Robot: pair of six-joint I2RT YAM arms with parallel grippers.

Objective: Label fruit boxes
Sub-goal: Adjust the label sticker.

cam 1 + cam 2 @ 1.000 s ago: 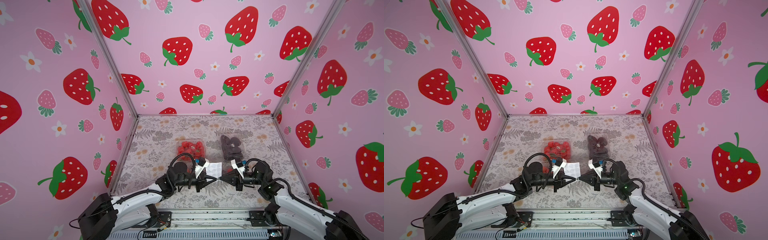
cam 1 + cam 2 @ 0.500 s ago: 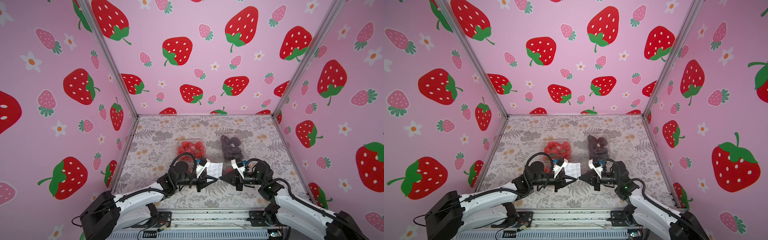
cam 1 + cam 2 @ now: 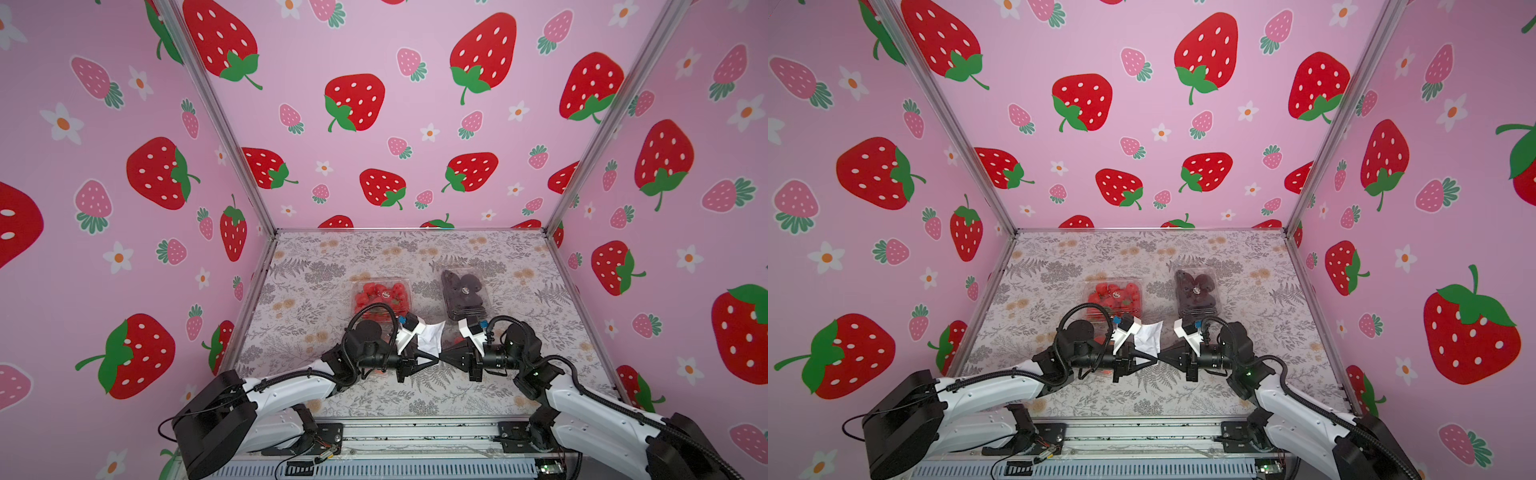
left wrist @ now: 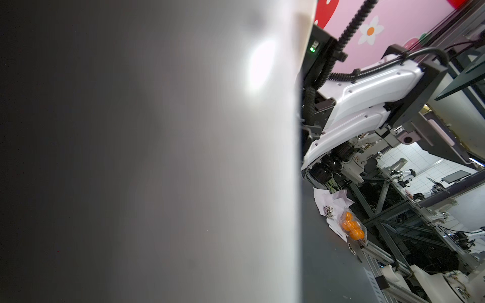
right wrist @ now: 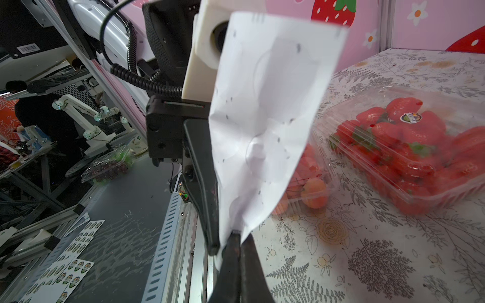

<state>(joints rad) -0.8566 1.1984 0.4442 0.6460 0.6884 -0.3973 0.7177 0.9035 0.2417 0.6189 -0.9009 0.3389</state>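
Tabletop (image 3: 316,266), grey fern-and-flower print. Strawberry box (image 3: 380,296) lies centre-left. Dark-fruit box (image 3: 464,293) lies to its right, apart. Orange-pink fruit box (image 5: 312,189) lies just nearer than the strawberries.

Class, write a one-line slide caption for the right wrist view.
Left end effector grips a white sticker sheet near the strawberry box.

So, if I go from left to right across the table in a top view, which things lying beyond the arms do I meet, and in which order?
strawberry box → white sheet, held up off the table → dark fruit box
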